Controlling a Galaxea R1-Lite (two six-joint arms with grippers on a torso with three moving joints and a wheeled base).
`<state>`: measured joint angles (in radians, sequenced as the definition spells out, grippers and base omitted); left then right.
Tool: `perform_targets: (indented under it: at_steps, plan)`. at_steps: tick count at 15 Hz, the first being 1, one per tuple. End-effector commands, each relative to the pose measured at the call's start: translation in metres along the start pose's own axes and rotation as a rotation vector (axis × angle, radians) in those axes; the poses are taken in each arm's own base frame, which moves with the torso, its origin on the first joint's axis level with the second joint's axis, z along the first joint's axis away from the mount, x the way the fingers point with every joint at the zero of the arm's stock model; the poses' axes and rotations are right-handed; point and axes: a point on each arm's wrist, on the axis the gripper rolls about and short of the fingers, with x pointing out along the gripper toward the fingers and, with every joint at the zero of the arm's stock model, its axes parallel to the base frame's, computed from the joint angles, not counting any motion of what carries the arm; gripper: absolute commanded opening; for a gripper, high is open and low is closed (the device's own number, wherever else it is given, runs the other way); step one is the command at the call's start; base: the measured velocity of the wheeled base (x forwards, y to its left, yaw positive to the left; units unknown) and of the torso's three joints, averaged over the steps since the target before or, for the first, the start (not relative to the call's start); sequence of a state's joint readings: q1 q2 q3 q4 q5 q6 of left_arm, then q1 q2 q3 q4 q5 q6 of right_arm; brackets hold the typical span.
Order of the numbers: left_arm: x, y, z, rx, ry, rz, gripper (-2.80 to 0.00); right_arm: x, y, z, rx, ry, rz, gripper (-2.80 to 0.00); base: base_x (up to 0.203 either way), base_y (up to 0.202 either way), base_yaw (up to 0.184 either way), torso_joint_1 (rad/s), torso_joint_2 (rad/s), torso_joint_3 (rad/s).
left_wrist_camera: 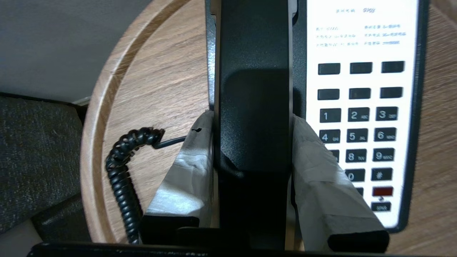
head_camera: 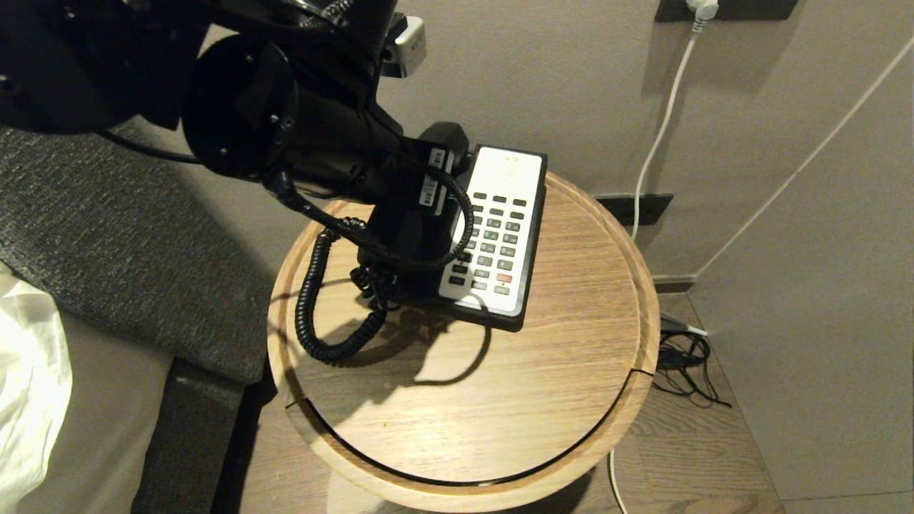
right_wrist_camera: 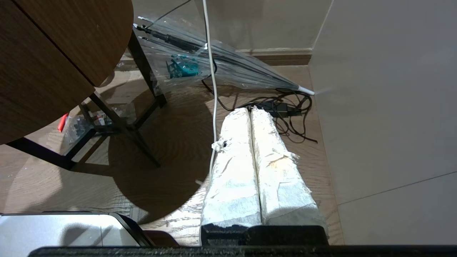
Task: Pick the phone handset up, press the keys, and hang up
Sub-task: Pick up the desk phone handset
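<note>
Left gripper (left_wrist_camera: 252, 142) clamps the handset (left_wrist_camera: 254, 107) mid-shaft, taped grey fingers (left_wrist_camera: 189, 171) pressed to both sides of the glossy black plastic bar. Handset lies along the phone base (head_camera: 532, 235), on the side away from the keys (left_wrist_camera: 360, 116), over its cradle; can't tell if it's lifted or seated. Keys are small dark grey rectangles in rows of three on a flat white faceplate, one red button (left_wrist_camera: 382, 191) low down. Coiled black cord (head_camera: 314, 314) loops off across the table (head_camera: 571, 371), a round light-wood top with visible grain and a raised rim. Dark woven upholstery (head_camera: 107, 235) beside the table. Right gripper (right_wrist_camera: 252, 114) hangs low near the wood floor, its two white-wrapped fingers pressed together, holding nothing; tangled black cables (right_wrist_camera: 289, 110) and a clear umbrella (right_wrist_camera: 221, 60) lie beyond it.
</note>
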<state>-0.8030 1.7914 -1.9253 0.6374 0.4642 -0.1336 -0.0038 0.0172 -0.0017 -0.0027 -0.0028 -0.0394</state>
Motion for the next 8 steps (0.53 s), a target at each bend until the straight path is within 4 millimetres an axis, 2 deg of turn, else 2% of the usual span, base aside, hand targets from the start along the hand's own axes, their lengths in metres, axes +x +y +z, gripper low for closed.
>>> perform_targets:
  at_steps: [1, 6, 8]
  plan:
    - [-0.019, 0.008, 0.005, -0.023, -0.037, -0.004, -2.80, 0.000, 0.000, 0.000, -0.001, 0.001, -0.001, -2.80, 0.000, 0.000, 0.000, 0.000, 0.00, 0.000]
    - [-0.049, 0.019, 0.008, -0.109, -0.063, -0.022, -2.80, 0.000, 0.000, 0.000, -0.001, 0.000, 0.000, -2.80, 0.000, 0.000, 0.000, 0.000, 0.00, 0.000]
    - [-0.066, 0.028, 0.008, -0.142, -0.073, -0.027, -2.80, 0.000, 0.000, 0.000, -0.001, -0.001, 0.000, -2.80, 0.000, 0.000, 0.000, 0.000, 0.00, 0.000]
